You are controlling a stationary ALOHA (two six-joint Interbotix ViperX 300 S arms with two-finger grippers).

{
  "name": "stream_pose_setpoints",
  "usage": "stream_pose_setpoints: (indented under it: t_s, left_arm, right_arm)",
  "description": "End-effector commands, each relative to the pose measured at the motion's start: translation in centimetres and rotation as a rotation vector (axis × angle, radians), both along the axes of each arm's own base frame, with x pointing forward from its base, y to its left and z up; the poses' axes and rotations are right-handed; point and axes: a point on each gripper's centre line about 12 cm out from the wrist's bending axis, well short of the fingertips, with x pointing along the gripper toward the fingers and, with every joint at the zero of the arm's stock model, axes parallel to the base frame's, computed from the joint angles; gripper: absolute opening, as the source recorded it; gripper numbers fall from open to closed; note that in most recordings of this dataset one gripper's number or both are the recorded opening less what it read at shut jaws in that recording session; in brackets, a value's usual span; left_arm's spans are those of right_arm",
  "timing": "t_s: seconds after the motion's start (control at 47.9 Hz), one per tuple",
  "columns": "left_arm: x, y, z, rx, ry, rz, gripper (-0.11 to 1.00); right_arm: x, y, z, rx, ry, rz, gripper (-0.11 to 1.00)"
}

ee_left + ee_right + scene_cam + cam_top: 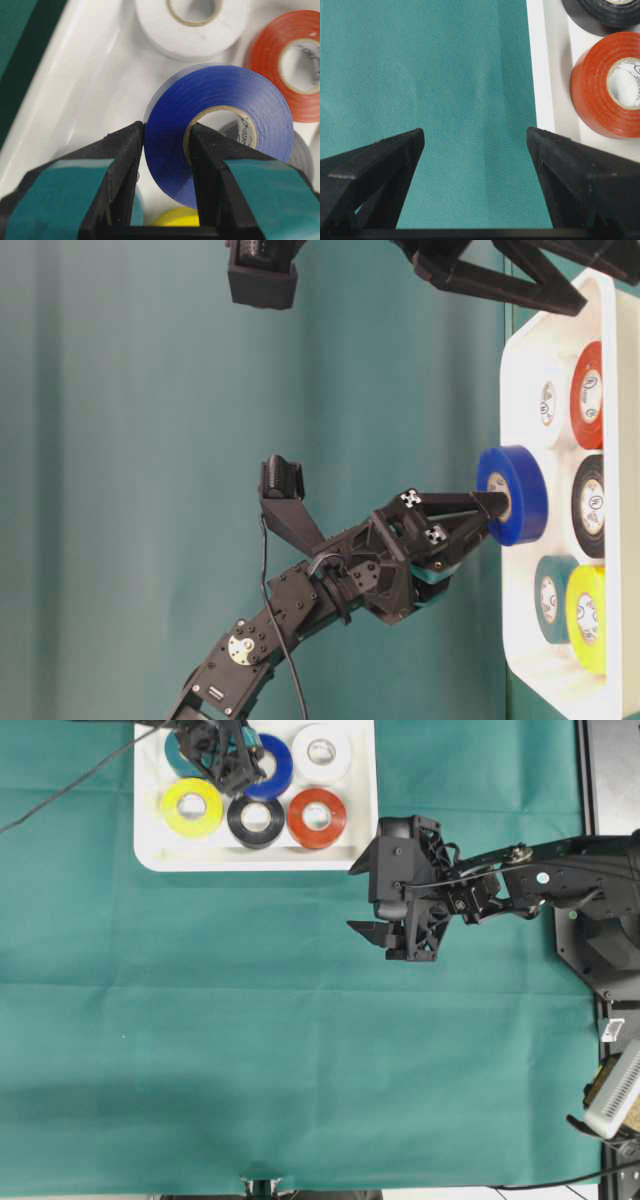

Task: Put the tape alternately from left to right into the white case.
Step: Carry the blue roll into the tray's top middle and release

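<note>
Blue tape, white case

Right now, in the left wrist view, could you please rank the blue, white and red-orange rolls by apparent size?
1. Blue roll, largest, but it is held nearest the camera, so that proves little.
2. White roll and red-orange roll: both cropped, too alike to rank.

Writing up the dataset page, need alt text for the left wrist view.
Close-up of the left gripper clamping the wall of a blue tape roll, one finger outside and one in its core, above the white case. White and red-orange rolls lie in the case beyond.
</note>
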Motion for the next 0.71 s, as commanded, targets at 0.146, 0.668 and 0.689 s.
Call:
stream_pose_setpoints:
  t_s: [0.146, 0.668, 0.689]
  left_arm:
    - [0.60, 0.96, 2.19, 0.032, -0.068, 0.012, 0.27]
    - [0.32, 0.83, 1.95, 0.028, -0.063, 0.013, 0.74]
    - [0.32, 0.83, 1.95, 0.028, -0.063, 0.013, 0.80]
  right_arm:
    - [0.51, 0.10, 1.24, 0.002, -0.043, 0.005, 0.86]
    - [0.56, 0.15, 1.29, 0.002, -0.045, 0.007, 0.86]
    - [0.51, 0.10, 1.24, 0.002, -0.043, 0.005, 0.86]
